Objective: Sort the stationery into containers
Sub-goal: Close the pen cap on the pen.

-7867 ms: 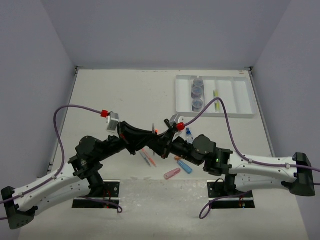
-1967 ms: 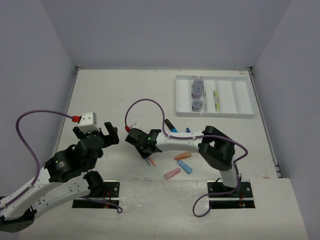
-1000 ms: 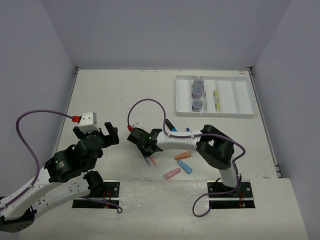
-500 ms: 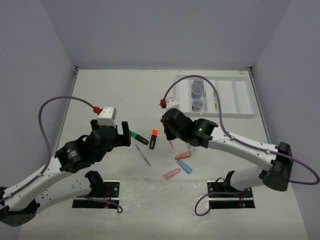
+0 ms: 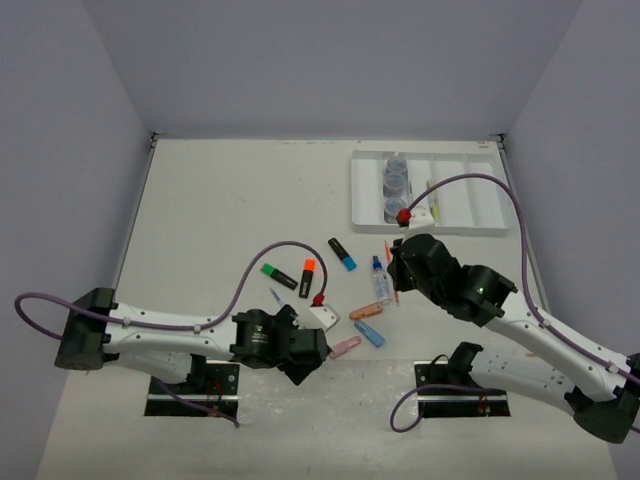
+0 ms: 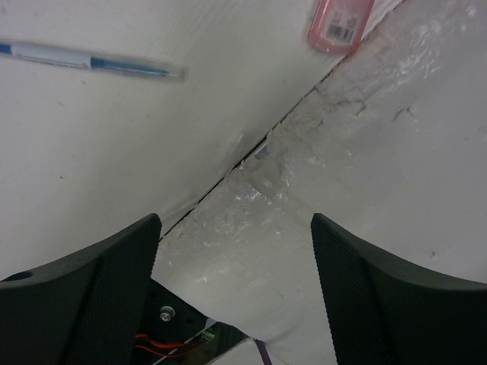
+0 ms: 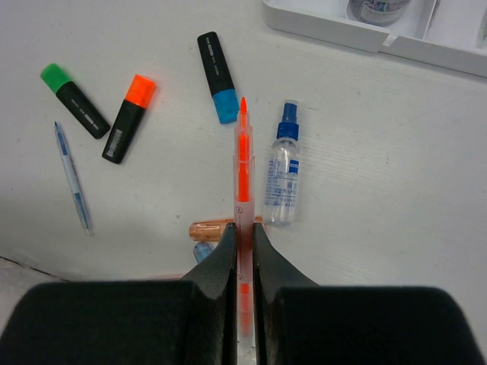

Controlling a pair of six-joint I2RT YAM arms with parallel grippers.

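Note:
My right gripper point(image 7: 243, 232) is shut on a thin orange pen point(image 7: 243, 171), held above the table with its tip pointing toward the white tray point(image 7: 327, 29). From above, the right gripper point(image 5: 397, 276) and the pen point(image 5: 391, 262) hang beside the blue-capped bottle point(image 5: 380, 282). My left gripper point(image 5: 303, 362) is open and empty, low over the table's near seam. A pink capsule point(image 6: 340, 23) and a blue pen point(image 6: 91, 61) lie beyond its fingertips point(image 6: 148, 232). Green point(image 5: 279, 275), orange point(image 5: 307, 277) and blue-capped point(image 5: 343, 254) highlighters lie mid-table.
The tray point(image 5: 480, 195) at the back right holds three jars point(image 5: 394, 185) in one compartment and a yellow-green pen point(image 5: 432, 200) in another. An orange capsule point(image 5: 366, 311) and a blue capsule point(image 5: 369, 333) lie near the pink one point(image 5: 345, 346).
The left arm has swung down and right to the near edge, its jaws a little narrower. The right gripper has carried the orange pen to the right, uncovering the bottle and blue-capped highlighter.

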